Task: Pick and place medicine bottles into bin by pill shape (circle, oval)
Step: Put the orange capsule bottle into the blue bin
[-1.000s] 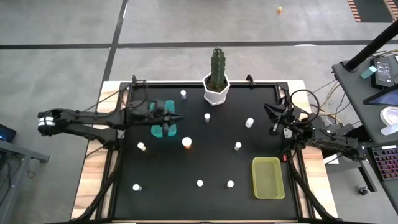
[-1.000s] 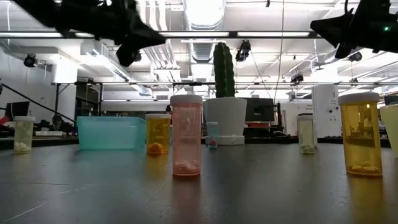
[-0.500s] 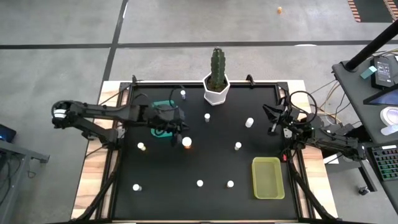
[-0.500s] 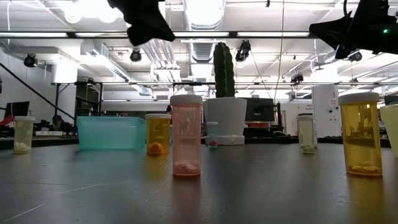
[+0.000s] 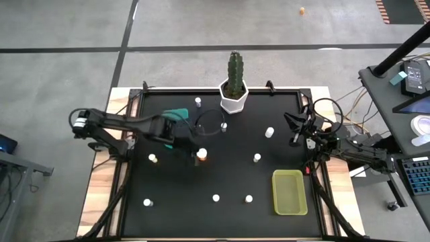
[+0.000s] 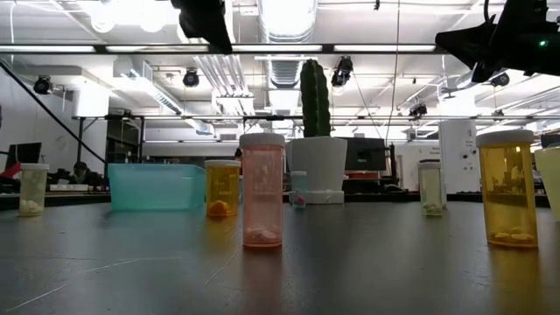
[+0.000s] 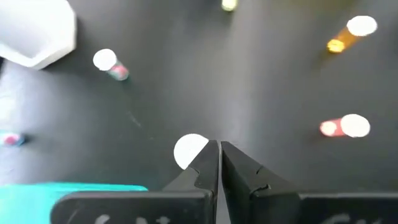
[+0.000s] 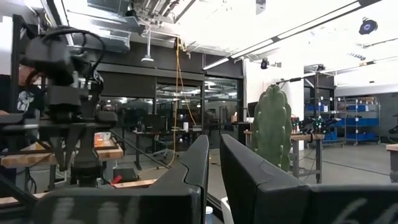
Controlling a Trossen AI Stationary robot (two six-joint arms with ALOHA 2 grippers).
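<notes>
Here, left end effector (image 7: 219, 152) closed, white-capped bottle (image 7: 189, 150) just beside its tips

Left arm has swung inward across the mat: a second ago its left gripper (image 5: 195, 149) sat over the teal bin (image 5: 176, 115), now it's past the bin and hanging just above the orange medicine bottle (image 5: 201, 156) near mat centre, fingers (image 7: 205, 167) pressed together. Most of the teal bin is now covered by the arm in the high view. In the low view the left arm's dark shape moved from upper left to the top edge, mostly out of frame.
</notes>
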